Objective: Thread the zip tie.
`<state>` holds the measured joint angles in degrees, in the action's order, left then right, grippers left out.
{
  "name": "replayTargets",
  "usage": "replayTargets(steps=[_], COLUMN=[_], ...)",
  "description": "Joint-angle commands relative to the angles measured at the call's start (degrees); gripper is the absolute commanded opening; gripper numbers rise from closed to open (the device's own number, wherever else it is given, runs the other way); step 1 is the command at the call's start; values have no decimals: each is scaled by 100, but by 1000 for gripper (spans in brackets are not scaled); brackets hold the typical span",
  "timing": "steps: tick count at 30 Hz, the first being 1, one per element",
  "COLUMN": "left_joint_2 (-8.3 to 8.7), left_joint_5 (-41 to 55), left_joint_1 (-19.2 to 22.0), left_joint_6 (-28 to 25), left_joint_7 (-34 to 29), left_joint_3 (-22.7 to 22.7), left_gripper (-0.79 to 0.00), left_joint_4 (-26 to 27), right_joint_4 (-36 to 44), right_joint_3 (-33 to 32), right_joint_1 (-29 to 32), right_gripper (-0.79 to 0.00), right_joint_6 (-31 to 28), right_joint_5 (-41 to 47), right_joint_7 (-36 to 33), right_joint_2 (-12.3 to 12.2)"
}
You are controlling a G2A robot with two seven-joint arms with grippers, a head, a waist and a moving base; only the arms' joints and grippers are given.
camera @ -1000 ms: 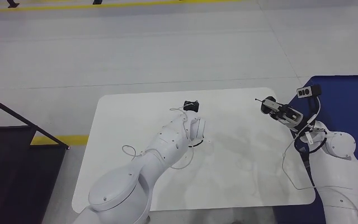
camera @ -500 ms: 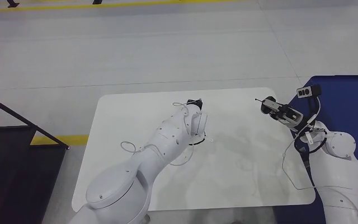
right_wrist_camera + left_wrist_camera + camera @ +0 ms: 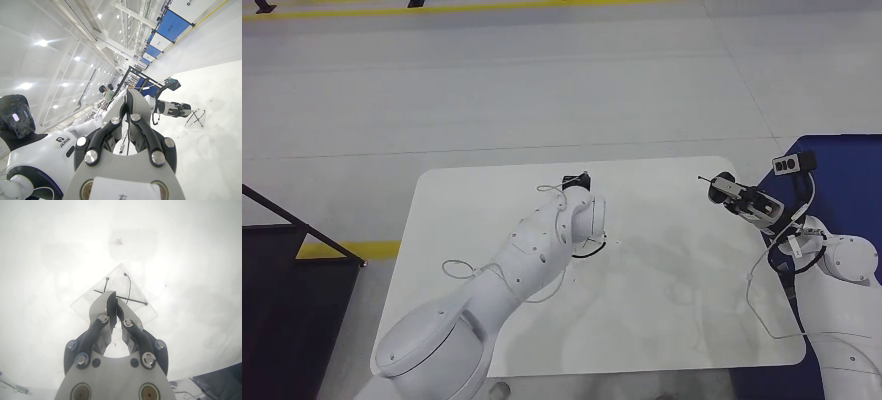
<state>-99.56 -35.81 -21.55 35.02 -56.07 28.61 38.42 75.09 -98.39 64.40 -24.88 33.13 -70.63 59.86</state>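
From above: the left gripper (image 3: 577,182) hangs near the desk's (image 3: 672,290) far edge, about midway along it. The right gripper (image 3: 714,187) is up over the right edge, well apart from it.

Left wrist: fingers clenched, tips right over a clear tray (image 3: 145,311). Three ties lie in it: a partly hidden zip tie (image 3: 105,285), a curved zip tie (image 3: 130,287), and a straight zip tie (image 3: 132,300) crossing both. The straight one runs exactly behind the fingertips, so I can't tell whether it's pinched or just passing underneath.

Right wrist: jaws squeezed tight on a held zip tie (image 3: 128,136), a thin black strip running down between the fingers. Farther off sits the tray with its crossed ties, the other gripper just beside it.

The count: four zip ties, one tray, two grippers.

The dangers, as I judge them: those ties overlap, so lifting the straight one could drag a neighbour along or flick it off the tray. Closed fingers pressing down could skate the light tray across the desk. And a strip this thin can twist in the grip, leaving tail and head misaligned.
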Motion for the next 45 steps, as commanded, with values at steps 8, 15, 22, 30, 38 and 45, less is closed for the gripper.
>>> replayTargets(steps=[8,15,22,30,38,45], left_joint_2=[134,96,-14,-167,-287,-383], left_joint_5=[-386,-992,-1111,-926,-918,-1034], left_joint_1=[-212,-333,-327,-276,-195,-161], left_joint_6=[175,400,24,-408,-524,-462], left_joint_7=[-240,78,103,127,220,279], left_joint_3=[112,-48,-76,37,125,144], left_gripper=[-751,-693,-677,-693,-674,-643], left_joint_4=[419,518,208,-224,-554,-727], right_joint_4=[0,0,0,0,0,0], right_joint_3=[0,0,0,0,0,0], right_joint_1=[0,0,0,0,0,0], right_gripper=[-785,-785,-785,-785,-785,-785], right_joint_6=[0,0,0,0,0,0], right_joint_5=[0,0,0,0,0,0], right_joint_7=[0,0,0,0,0,0], right_joint_2=[0,0,0,0,0,0])
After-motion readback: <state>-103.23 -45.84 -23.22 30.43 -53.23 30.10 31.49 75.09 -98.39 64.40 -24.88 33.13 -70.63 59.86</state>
